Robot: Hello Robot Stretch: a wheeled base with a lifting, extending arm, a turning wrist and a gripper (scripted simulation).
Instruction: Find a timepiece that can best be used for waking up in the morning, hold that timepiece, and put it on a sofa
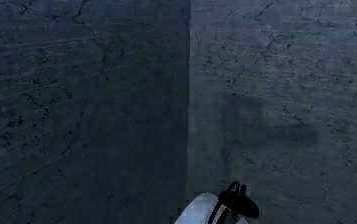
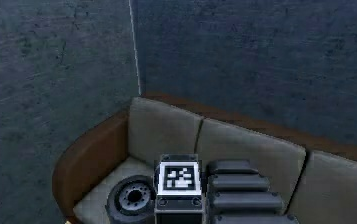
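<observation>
sofa [image 2: 236, 140] backs onto wall [image 2: 266, 60], left end in the room corner | round object [image 2: 134, 197] at left end of seat [image 2: 94, 203], just inside armrest [image 2: 86, 165], on or above seat: cannot tell | arm [image 2: 241, 190] just right of it, before seat | forward view: small object [image 1: 236, 200] atop rounded body [image 1: 201, 212] at bottom edge

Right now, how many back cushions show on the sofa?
3: left back cushion beside the brown armrest of the sofa; middle back cushion; right back cushion, cut by the arm side view's right edge. More may lie beyond that edge.
</observation>
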